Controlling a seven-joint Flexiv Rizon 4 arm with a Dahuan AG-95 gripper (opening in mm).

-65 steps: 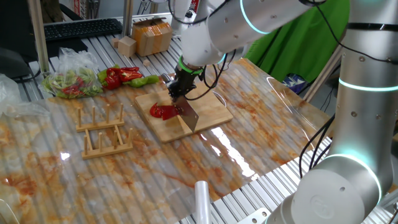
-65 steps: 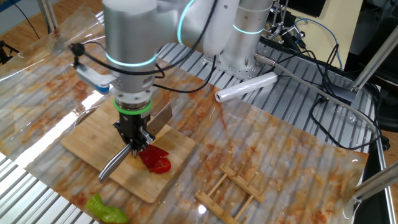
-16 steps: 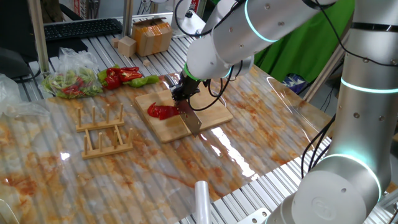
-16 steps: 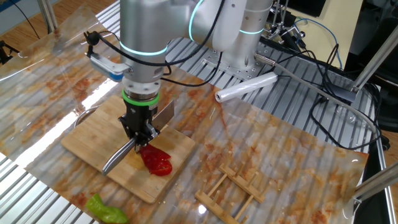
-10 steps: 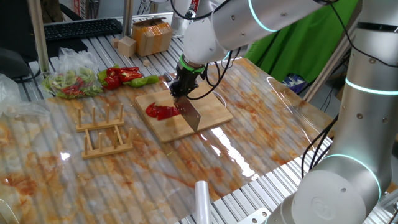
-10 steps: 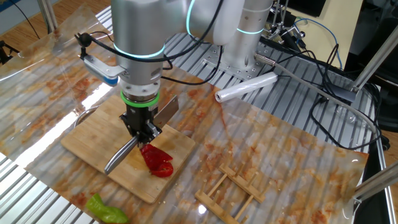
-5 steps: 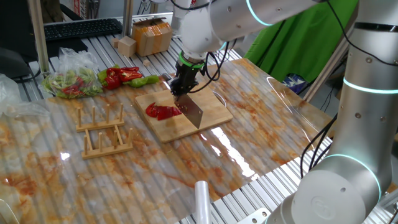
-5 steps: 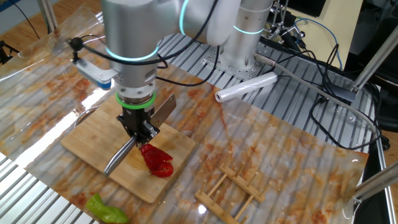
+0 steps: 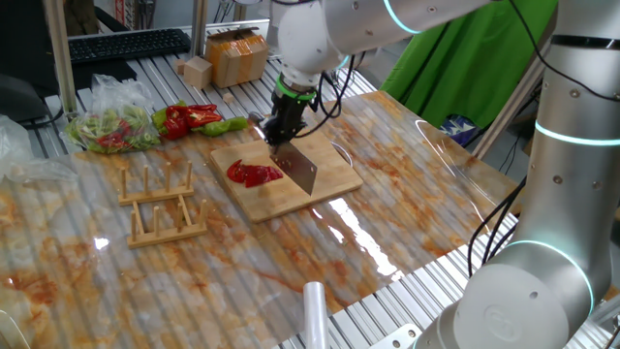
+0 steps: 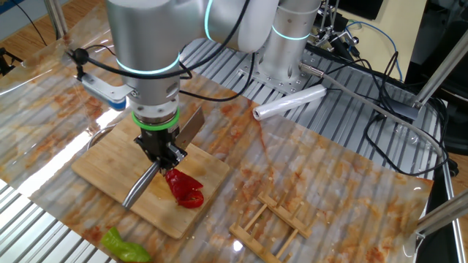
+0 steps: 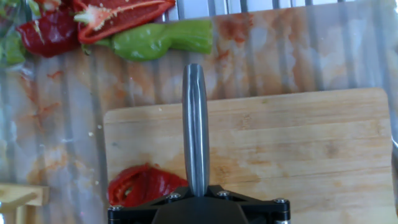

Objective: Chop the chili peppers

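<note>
Nearest you in the hand view, your tool point(image 11: 196, 208) points straight down with its jaws clamped on the steel handle of a knife point(image 11: 195, 124); in the fixed views the broad blade point(image 9: 301, 173) slants down over the cutting board point(image 9: 329, 179). Just beside the blade, on the board's near-left part, lie the chili peppers point(image 10: 184, 188), a glossy red, wet-looking heap, partly cut. Judge them light, soft-walled and slippery: they could well slide or roll under a slanted edge. Hold only the knife, keep that handle grip firm, and bring the edge square onto the middle of the heap. Farther off, past the board's edge on the stained bench point(image 9: 407, 155), rest a green pepper point(image 11: 158, 40) and split red pepper pieces point(image 11: 118, 12).
</note>
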